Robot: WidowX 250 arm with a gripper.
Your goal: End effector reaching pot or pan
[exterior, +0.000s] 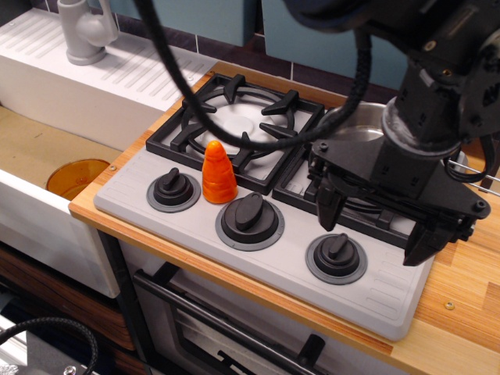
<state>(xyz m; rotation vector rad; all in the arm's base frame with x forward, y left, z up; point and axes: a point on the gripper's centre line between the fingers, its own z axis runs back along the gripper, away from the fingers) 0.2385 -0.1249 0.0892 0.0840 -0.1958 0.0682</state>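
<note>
The shiny steel saucepan (355, 126) sits on the right burner of the toy stove, mostly hidden behind my gripper's body; only its left rim and part of its inside show. A thin wire piece at the far right (483, 178) may be its handle. My black gripper (376, 226) hangs over the front of the right burner, just in front of and above the pan. Its two dark fingers are spread wide apart, one finger (328, 207) on the left and the other (426, 242) on the right, with nothing between them.
An orange cone toy (219, 173) stands upright at the front of the left burner grate (234, 117). Three black knobs (250, 217) line the stove front. A white sink (47, 156) with a grey faucet (82, 31) lies left. Thick black cables (176, 70) hang over the stove.
</note>
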